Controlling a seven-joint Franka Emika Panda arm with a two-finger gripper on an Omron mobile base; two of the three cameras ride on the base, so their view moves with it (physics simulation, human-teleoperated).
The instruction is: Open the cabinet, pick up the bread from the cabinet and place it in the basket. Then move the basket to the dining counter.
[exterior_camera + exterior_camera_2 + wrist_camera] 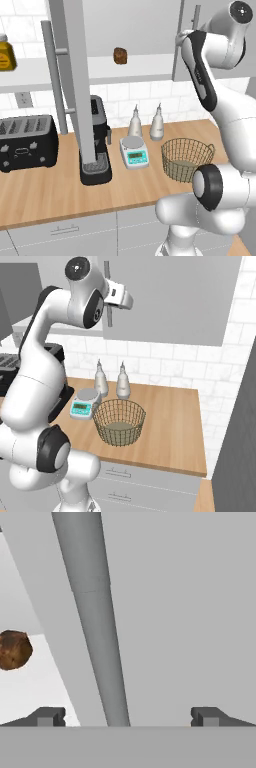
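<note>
The cabinet's left door (75,75) stands swung open, while its right door (210,45) is closed. The bread (120,55), a small dark brown lump, lies on the pale shelf (145,67) inside. My gripper (128,717) is open at the right door's vertical bar handle (95,612), which runs between the fingertips (47,716), nearer the left one. In the hand view the bread (14,649) sits off to the left of the handle. The wire basket (187,159) stands empty on the wood worktop, below the right door, and the right base view has this basket (120,421) too.
A kitchen scale (134,151), two pale bottles (146,122), a coffee machine (97,145) and a black toaster (27,142) stand on the worktop (60,190). An amber jar (6,55) sits on the shelf's far left. Grey drawers (65,230) lie below.
</note>
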